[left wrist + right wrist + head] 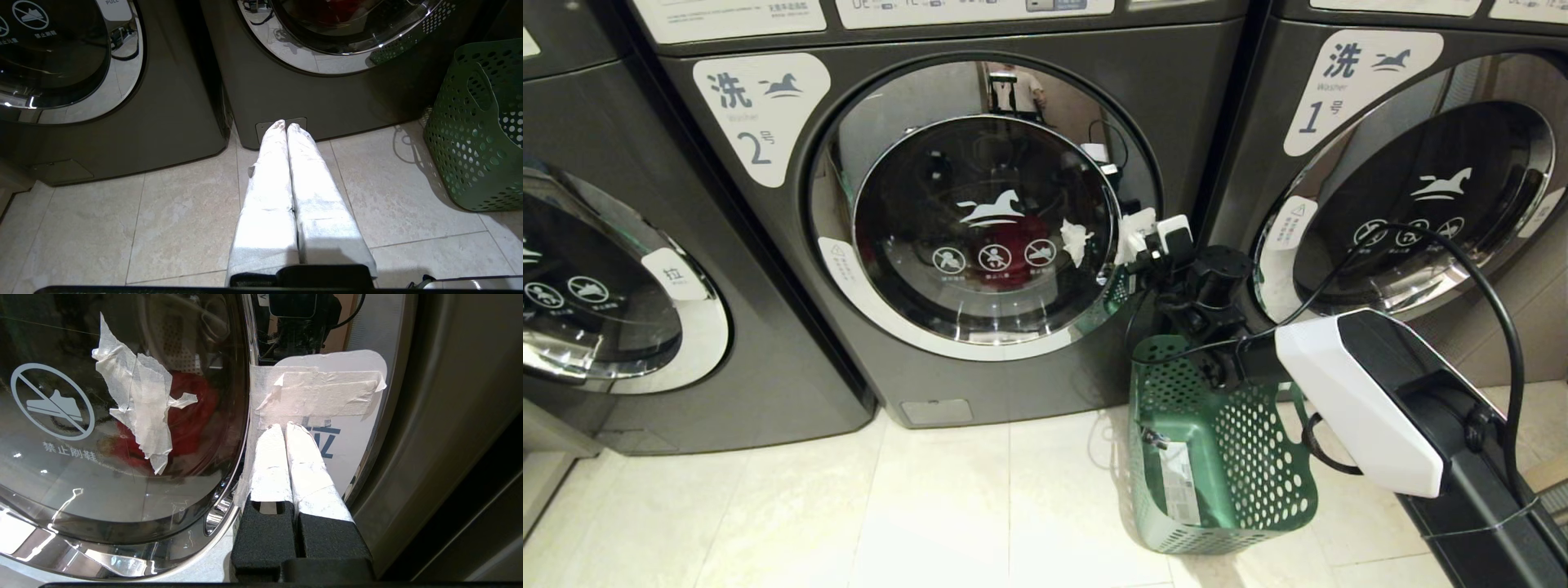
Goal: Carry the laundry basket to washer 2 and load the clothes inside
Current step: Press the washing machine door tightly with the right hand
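Washer 2 [760,122] stands in the middle, and its round glass door [980,212] looks closed. Red clothes [1023,237] show behind the glass, also in the right wrist view [192,416]; I see no other garments. My right gripper [1131,241] is shut, its taped fingertips [284,426] at the white taped pull label [327,400] on the door's right rim. The green laundry basket [1258,457] stands upright on the floor below that arm, its inside looking empty. My left gripper [286,124] is shut and empty, low over the tiles before washer 2's base, the laundry basket [470,134] off to its side.
Washer 1 [1339,82] stands to the right and a third grey washer [605,286] to the left. A torn scrap of tape [1076,238] sticks to the door glass. A black cable [1494,310] loops over my right arm. Pale tile floor [931,506] lies in front.
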You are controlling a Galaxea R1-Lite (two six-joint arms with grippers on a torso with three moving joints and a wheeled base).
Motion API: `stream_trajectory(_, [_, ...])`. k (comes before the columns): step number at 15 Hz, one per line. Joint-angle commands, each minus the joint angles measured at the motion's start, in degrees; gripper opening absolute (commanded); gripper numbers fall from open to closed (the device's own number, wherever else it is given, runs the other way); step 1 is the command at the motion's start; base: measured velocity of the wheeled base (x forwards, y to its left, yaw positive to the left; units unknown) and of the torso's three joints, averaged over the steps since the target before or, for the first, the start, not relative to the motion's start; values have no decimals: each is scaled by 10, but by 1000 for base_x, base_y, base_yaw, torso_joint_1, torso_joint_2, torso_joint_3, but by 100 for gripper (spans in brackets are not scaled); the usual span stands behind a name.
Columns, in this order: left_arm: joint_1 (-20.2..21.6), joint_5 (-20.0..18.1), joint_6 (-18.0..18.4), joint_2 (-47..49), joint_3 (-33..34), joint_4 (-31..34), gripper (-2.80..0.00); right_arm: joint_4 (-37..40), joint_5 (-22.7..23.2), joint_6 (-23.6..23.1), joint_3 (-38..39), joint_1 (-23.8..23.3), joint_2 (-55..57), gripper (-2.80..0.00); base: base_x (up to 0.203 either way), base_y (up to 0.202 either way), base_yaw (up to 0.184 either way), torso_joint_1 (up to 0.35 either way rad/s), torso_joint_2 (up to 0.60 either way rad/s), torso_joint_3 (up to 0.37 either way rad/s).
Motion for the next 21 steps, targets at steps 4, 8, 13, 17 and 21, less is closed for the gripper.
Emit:
stream_trajectory(4, [0, 0, -2, 0, 1, 0, -280, -14, 0, -3, 0, 1, -12, -280, 0, 0, 0, 0, 0, 0])
stream_trajectory(8, [1, 0, -14, 0, 1, 1, -280, -14, 0, -3, 0, 2, -12, -280, 0, 0, 0, 4, 0, -51])
stream_trajectory(13, [0, 0, -14, 0, 1, 1, -280, -14, 0, -3, 0, 2, -13, -280, 0, 0, 0, 0, 0, -5])
stream_trajectory(17, [0, 1, -15, 0, 1, 1, -280, -14, 0, -3, 1, 2, -13, -280, 0, 0, 0, 1, 3, -107])
stream_trajectory(21, [0, 1, -15, 0, 1, 2, -280, -14, -1, -4, 10, 3, -17, -280, 0, 0, 0, 0, 0, -30])
